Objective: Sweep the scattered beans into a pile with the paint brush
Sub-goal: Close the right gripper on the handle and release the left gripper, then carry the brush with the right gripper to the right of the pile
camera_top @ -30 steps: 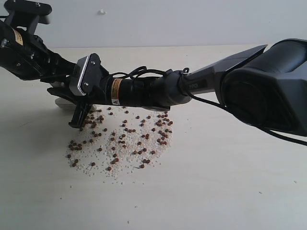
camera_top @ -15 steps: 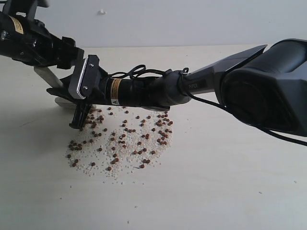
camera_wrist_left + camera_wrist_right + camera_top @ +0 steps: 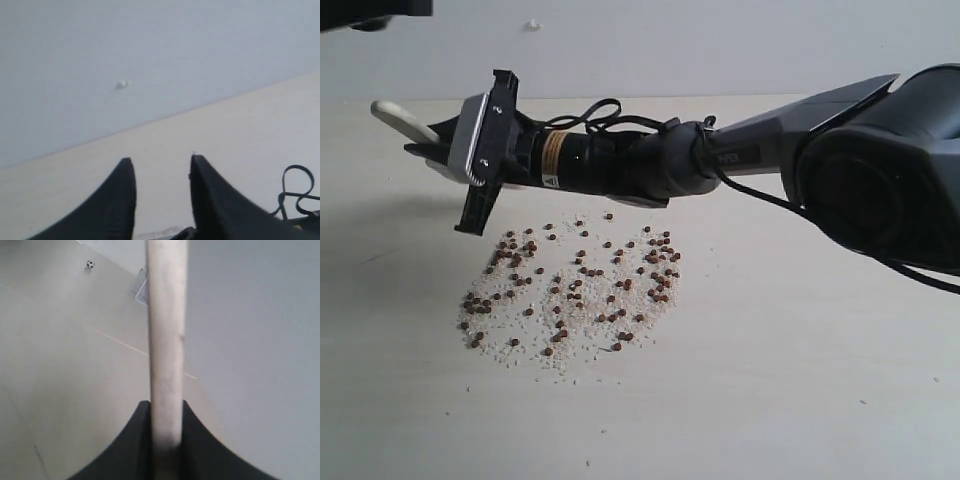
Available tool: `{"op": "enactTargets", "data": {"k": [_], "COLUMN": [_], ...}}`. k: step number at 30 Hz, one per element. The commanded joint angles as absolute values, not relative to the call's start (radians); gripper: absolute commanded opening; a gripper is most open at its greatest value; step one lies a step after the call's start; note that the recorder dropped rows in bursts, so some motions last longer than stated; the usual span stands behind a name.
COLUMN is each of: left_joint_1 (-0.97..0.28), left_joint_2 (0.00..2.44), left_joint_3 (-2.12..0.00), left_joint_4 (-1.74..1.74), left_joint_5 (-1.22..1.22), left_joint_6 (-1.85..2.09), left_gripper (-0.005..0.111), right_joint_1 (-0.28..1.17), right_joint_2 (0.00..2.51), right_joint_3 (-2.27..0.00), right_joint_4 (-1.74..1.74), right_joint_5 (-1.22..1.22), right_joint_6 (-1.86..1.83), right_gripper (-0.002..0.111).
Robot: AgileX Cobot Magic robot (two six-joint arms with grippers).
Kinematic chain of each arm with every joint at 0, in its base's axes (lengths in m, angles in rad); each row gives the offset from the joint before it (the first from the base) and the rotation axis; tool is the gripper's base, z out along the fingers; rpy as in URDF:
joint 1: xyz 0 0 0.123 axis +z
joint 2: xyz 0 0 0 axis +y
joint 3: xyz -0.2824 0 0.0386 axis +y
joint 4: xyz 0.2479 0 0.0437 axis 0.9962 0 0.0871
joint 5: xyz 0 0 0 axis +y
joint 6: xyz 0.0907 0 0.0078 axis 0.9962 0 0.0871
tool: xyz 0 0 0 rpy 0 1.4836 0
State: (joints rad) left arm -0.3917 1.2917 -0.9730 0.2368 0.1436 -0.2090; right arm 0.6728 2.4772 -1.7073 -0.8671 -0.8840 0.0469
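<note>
Beans: scattered across desk, unpiled.
Paint brush: clamped in right fingers, above desk.
Left fingers: narrowly parted, empty.
Risk: fast, steep stroke could flick Beans outward.

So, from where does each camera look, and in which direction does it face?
Exterior: off the arms, looks down across the table at the beans; shows the right arm holding the brush.
Left wrist: faces table and wall past the open left gripper.
Right wrist: looks along the brush, clamped in the right gripper.
Shared: exterior and left wrist both show the white wall spot.
</note>
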Motion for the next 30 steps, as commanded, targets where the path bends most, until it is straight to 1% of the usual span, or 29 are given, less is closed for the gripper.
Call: {"op": "enactTargets", "data": {"k": [1, 3, 8, 12, 14, 15, 19, 21, 23, 26, 28, 30], "left_joint_1": [-0.386, -0.377, -0.321, -0.261, -0.239, -0.218, -0.19, -0.167, -0.159, -0.159, -0.159, -0.159], "left_joint_2": [1.111, 1.04, 0.903, 0.781, 0.72, 0.64, 0.472, 0.328, 0.237, 0.157, 0.117, 0.089], "left_joint_3": [-0.843, -0.773, -0.587, -0.444, -0.395, -0.335, -0.203, -0.097, -0.026, 0.0, 0.0, 0.0], "left_joint_4": [0.244, 0.249, 0.249, 0.247, 0.23, 0.193, 0.117, 0.091, 0.086, 0.086, 0.086, 0.086], "left_joint_5": [0.006, -0.079, -0.309, -0.349, -0.359, -0.375, -0.424, -0.425, -0.425, -0.381, -0.263, -0.195], "left_joint_6": [-0.211, -0.211, -0.208, -0.189, -0.186, -0.184, -0.176, -0.176, -0.199, -0.207, -0.201, -0.188], "left_gripper": [0.011, 0.0, 0.0, 0.0, 0.0, 0.0, 0.0, 0.0, 0.0, 0.0, 0.0, 0.0], "right_joint_1": [0.671, 0.671, 0.671, 0.671, 0.671, 0.671, 0.671, 0.671, 0.671, 0.662, 0.63, 0.581], "right_joint_2": [2.42, 2.394, 2.325, 2.246, 2.212, 2.178, 2.114, 2.046, 2.011, 1.966, 1.926, 1.886], "right_joint_3": [-1.759, -1.764, -1.762, -1.762, -1.762, -1.749, -1.676, -1.577, -1.511, -1.432, -1.378, -1.328], "right_joint_4": [-0.868, -0.864, -0.888, -1.072, -1.18, -1.268, -1.312, -1.315, -1.313, -1.305, -1.239, -1.21], "right_joint_5": [-0.855, -0.847, -0.787, -0.646, -0.589, -0.554, -0.526, -0.458, -0.425, -0.412, -0.419, -0.438], "right_joint_6": [0.067, 0.067, 0.156, 0.297, 0.421, 0.535, 0.547, 0.544, 0.522, 0.518, 0.52, 0.522], "right_gripper": [0.0, 0.0, 0.0, 0.0, 0.0, 0.0, 0.0, 0.0, 0.0, 0.0, 0.0, 0.0]}}
